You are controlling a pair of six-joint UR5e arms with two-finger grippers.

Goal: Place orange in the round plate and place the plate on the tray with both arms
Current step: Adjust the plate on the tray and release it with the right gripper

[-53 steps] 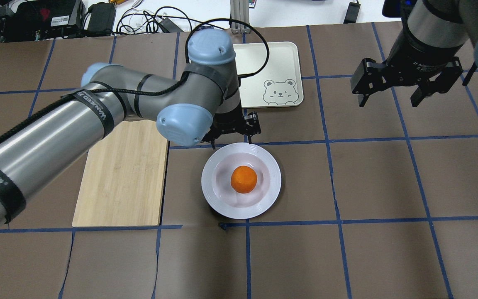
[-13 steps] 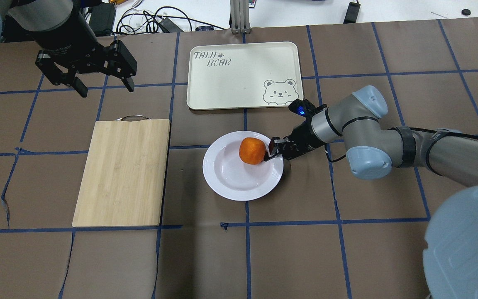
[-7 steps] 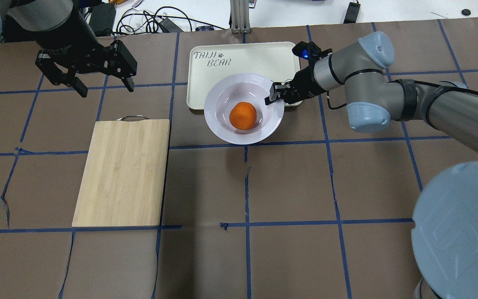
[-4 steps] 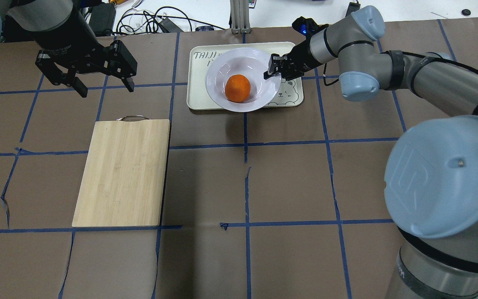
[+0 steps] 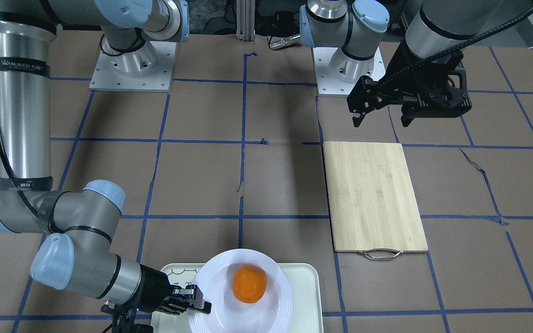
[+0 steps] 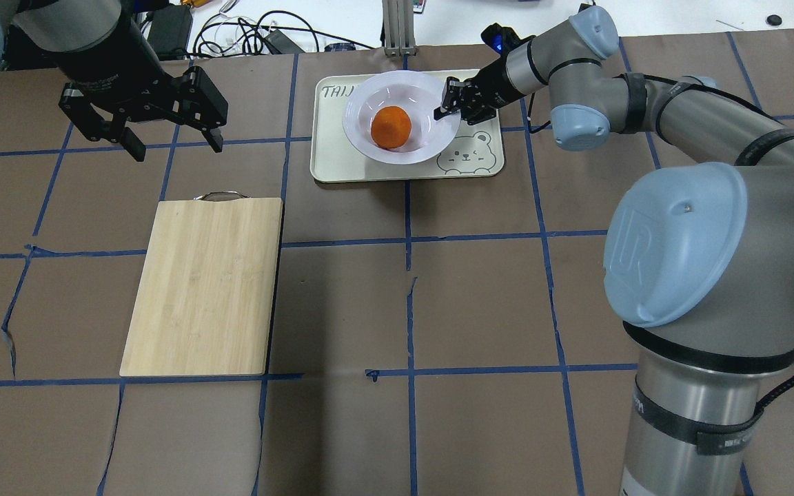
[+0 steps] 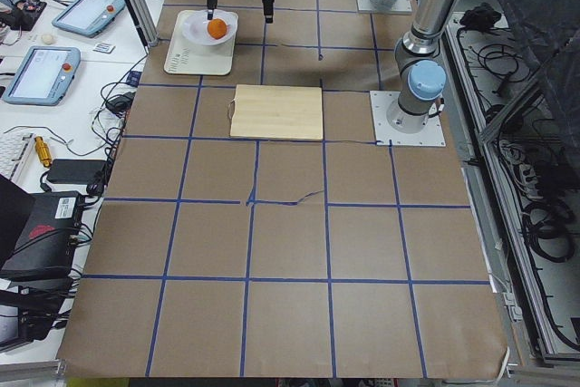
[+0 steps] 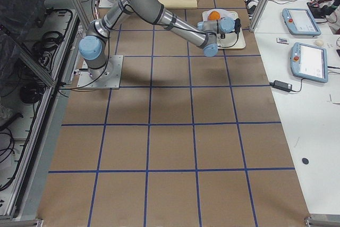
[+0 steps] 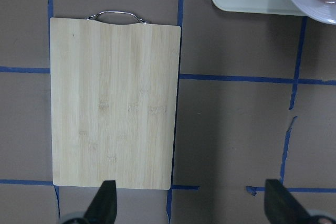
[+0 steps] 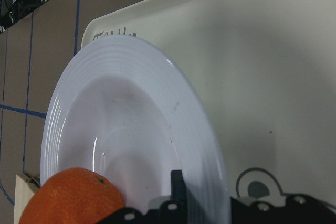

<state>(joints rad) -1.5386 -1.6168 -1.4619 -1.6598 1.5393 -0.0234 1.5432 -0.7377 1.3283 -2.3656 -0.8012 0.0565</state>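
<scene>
Overhead exterior: your right gripper (image 6: 446, 105) clamps the round plate (image 6: 369, 148) by its rim so the orange (image 6: 391, 127) sits safe above the tray (image 6: 335, 162); left gripper (image 6: 178, 148) hangs, jaws apart.

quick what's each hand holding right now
Left hand: open, holding nothing.
Right hand: closed on the rim of the glossy white round plate, which carries the small orange fruit.

Bamboo cutting board (image 6: 202, 286) on a taped brown surface (image 6: 480, 303)

The board is laid flat, its metal handle (image 6: 220, 195) at the far end, and the surface is divided into squares by blue tape lines (image 6: 411, 241). Black cables (image 6: 245, 34) are tangled beyond the far edge; two tablets (image 7: 41, 74) are set on a white side surface (image 7: 27, 120).
</scene>
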